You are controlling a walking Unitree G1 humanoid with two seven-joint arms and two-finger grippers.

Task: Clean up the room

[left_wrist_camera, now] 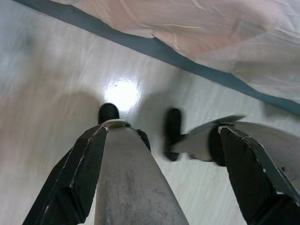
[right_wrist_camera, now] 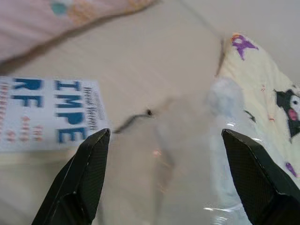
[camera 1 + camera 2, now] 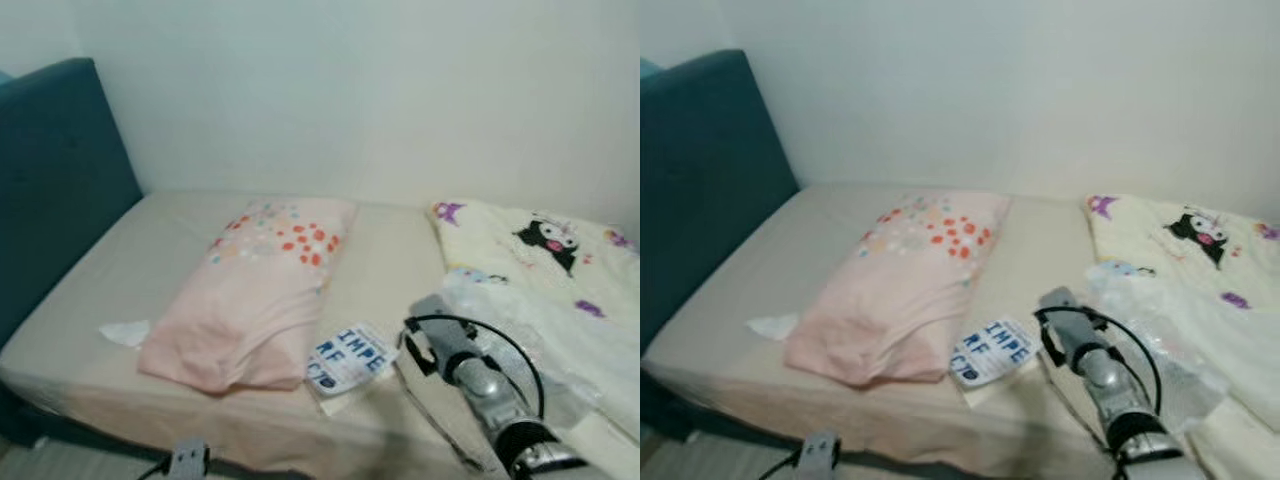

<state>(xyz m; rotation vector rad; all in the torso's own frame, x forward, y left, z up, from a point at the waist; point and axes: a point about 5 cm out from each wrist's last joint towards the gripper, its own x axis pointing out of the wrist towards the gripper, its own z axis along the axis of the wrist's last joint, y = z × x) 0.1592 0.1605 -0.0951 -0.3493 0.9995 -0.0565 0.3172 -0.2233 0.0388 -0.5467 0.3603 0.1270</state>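
While right end effector (image 2: 161, 176) hovers wide open, empty, over bed (image 3: 390, 250) beside book (image 3: 350, 358), left end effector (image 1: 173, 173) open, empty.

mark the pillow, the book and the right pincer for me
pillow (image 3: 250, 300), left eye view, middle of the pink cover.
book (image 3: 350, 358), left eye view, white cover with blue letters.
right pincer (image 2: 164, 183), right wrist view, midway between its open fingertips.
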